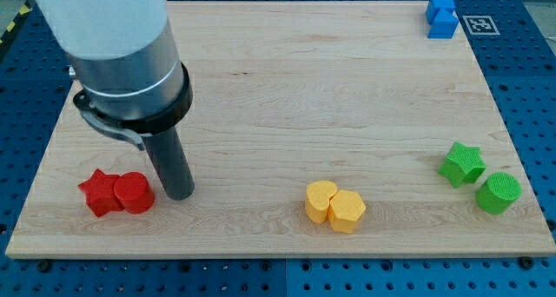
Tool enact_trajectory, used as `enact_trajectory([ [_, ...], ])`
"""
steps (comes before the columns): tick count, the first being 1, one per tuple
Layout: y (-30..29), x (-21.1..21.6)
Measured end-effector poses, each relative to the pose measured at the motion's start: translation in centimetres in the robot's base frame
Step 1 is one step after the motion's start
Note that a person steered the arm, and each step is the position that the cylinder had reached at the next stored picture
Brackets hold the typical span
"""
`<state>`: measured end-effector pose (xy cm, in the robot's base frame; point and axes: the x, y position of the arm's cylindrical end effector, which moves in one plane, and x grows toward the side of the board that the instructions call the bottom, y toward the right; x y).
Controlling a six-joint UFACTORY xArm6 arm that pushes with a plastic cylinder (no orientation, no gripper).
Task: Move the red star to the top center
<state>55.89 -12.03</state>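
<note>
The red star [99, 192] lies near the view's bottom left of the wooden board [287, 97]. A red round block [134, 193] touches its right side. My tip [180, 193] rests on the board just right of the red round block, close to it, and about a block's width from the star. The rod rises from there into the grey and white arm body at the view's top left.
A yellow heart [320, 201] and a yellow hexagon [347, 212] sit together at bottom centre. A green star [462, 163] and a green round block [499, 193] lie at bottom right. A blue block [442, 16] sits at the top right corner.
</note>
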Motion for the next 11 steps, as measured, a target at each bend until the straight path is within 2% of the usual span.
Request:
enact_trajectory([
  [2, -0.3, 3.1],
  [4, -11.1, 3.1],
  [6, -11.6, 2.8],
  [10, -7.2, -6.5],
  [11, -6.4, -7.2],
])
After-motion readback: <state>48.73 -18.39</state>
